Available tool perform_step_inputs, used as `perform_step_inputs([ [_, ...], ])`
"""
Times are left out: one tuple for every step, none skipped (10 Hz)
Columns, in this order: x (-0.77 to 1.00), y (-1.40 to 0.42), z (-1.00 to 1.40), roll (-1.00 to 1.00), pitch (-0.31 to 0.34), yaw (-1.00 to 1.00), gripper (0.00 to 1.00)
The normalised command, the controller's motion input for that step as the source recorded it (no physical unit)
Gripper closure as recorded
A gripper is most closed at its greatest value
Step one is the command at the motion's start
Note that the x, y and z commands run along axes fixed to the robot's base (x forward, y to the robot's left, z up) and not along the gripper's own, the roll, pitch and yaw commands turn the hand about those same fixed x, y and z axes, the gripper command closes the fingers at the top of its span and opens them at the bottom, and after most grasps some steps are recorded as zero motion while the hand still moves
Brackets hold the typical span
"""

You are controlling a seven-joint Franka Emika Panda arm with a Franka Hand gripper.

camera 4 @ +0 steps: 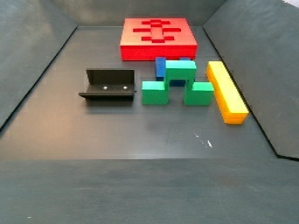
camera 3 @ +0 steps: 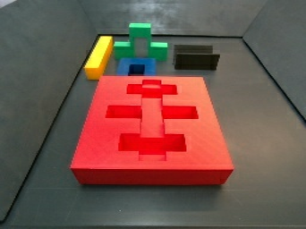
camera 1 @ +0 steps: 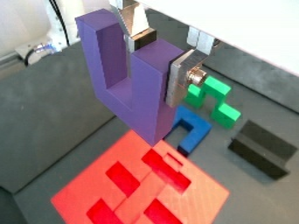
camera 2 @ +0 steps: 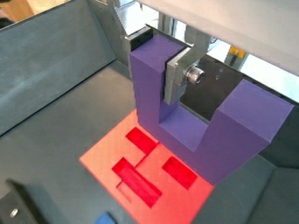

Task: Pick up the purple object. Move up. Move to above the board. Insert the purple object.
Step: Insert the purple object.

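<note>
Gripping the purple object [camera 1: 131, 80], the gripper [camera 1: 158, 54] shows in a wrist view with its silver fingers [camera 1: 184, 77] pressed on either side of one prong, the block's open U turned up toward the wrist. Beneath the held piece lies the board [camera 1: 135, 188], with the blue block [camera 1: 191, 133], the green block [camera 1: 214, 96] and the dark fixture [camera 1: 261, 147] out beyond it on the grey floor.

From the opposite wrist view the gripper [camera 2: 177, 66] again clamps a prong of the purple object [camera 2: 211, 131] (one finger plate [camera 2: 177, 80] lies flat against the prong's face), and the board [camera 2: 138, 162] sits well below the block, apart from it.

Neither side view catches the gripper or the purple piece. One shows the board [camera 3: 150, 161] nearest the camera, and behind it a yellow bar [camera 3: 97, 56], the blue block [camera 3: 135, 65], the green block [camera 3: 142, 38] and the fixture [camera 3: 196, 57]. The reverse side view has the board [camera 4: 160, 41] farthest back, then the blue block [camera 4: 160, 67], green block [camera 4: 179, 82], yellow bar [camera 4: 226, 91] and fixture [camera 4: 107, 87].
</note>
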Motion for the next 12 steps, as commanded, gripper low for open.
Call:
perform_step_inputs([
  [0.78,-0.63,-0.68,0.08,-0.093,0.00,1.00],
  [0.73,-0.64,-0.77,0.10,-0.116,0.00,1.00],
  [0.52,-0.73,-0.81,0.16,-0.130,0.02,1.00],
  [0.22,-0.67,-0.76,0.20,-0.123,0.18,1.00],
  [0.09,-0.58,-0.70,0.24,-0.116,0.27,1.00],
  [0.24,-0.55,-0.69,0.25,-0.046,0.23,1.00],
  [0.44,-0.65,-0.52,0.25,0.000,0.03,1.00],
  [0.33,-0.69,-0.57,0.21,0.000,0.00,1.00],
  [0.16,-0.49,-0.54,0.03,-0.003,0.00,1.00],
  [0.00,-0.40,-0.53,0.00,-0.063,0.00,1.00],
  [-0.08,-0.31,-0.49,-0.01,-0.083,0.00,1.00],
  [-0.33,-0.26,-0.36,0.00,-0.124,0.13,1.00],
])
